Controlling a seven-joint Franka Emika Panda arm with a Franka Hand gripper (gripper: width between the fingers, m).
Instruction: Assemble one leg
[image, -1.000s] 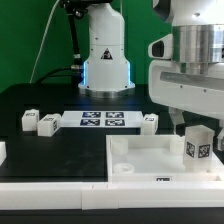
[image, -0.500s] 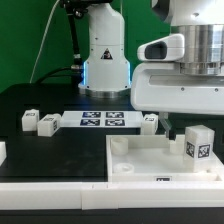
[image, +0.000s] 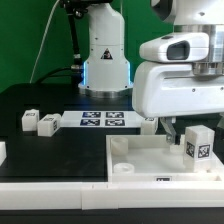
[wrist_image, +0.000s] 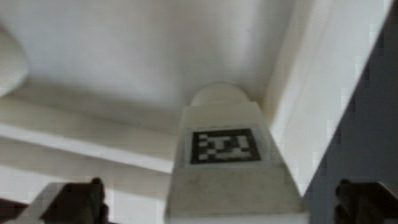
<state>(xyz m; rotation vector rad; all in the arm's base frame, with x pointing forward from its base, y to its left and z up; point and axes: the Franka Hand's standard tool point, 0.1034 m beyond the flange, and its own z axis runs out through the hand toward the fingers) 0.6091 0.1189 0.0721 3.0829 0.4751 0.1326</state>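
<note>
One leg (image: 197, 143), a small white block with a black-and-white tag, stands upright in the corner of the large white tray-like piece (image: 140, 160) at the exterior view's right. My gripper (image: 185, 125) hangs just above and behind it. In the wrist view the leg (wrist_image: 222, 150) rises between my two dark fingertips (wrist_image: 75, 200), which stand wide apart on either side and do not touch it. The gripper (wrist_image: 217, 205) is open and holds nothing.
Two more legs (image: 28, 121) (image: 47, 124) lie on the black table at the exterior view's left. Another leg (image: 150, 122) lies beside the marker board (image: 100, 120). A white part (image: 2, 152) shows at the left edge. The robot base (image: 105, 55) stands behind.
My gripper has turned in place, staying by the leg. The leg stays upright in the tray corner.
</note>
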